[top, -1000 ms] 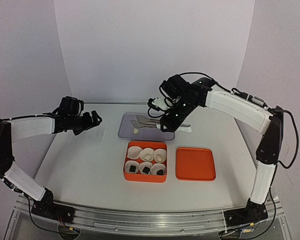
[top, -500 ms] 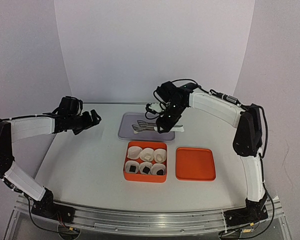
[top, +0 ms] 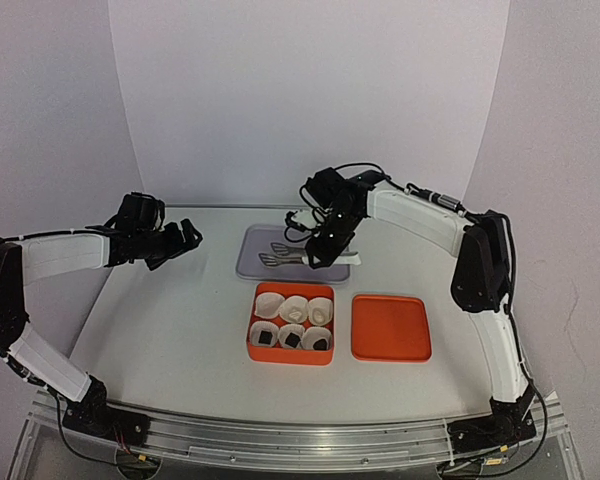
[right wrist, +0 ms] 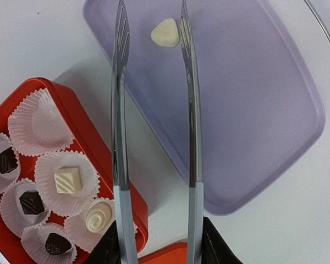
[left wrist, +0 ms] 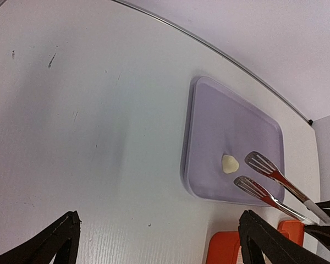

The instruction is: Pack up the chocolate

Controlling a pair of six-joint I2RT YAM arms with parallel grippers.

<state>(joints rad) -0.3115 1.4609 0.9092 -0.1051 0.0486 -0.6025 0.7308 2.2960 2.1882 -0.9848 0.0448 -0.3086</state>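
One pale cream chocolate [right wrist: 165, 33] lies on the purple tray [right wrist: 253, 110]. My right gripper [right wrist: 158, 236] is shut on metal tongs [right wrist: 118, 137] whose two blades stand apart. The piece sits between their tips, close to the right blade. The orange box [right wrist: 82, 104] holds white paper cups with dark pieces [right wrist: 31, 202] and cream pieces [right wrist: 67, 180]; one cup [right wrist: 38, 124] holds nothing. My left gripper [left wrist: 158, 220] hangs open above bare table left of the tray [left wrist: 220, 121], with the same chocolate [left wrist: 229, 163] and the tongs [left wrist: 264, 190] in its view.
The orange square lid [top: 391, 327] lies flat to the right of the orange box [top: 291, 355]. The purple tray [top: 250, 262] is just behind the box. My left gripper [top: 188, 238] is at mid-left, my right gripper [top: 320, 248] over the tray's right end.
My right arm has swung left and carried the tongs' tips down over the tray to the cream piece. The blades have spread slightly. The left arm has not moved.
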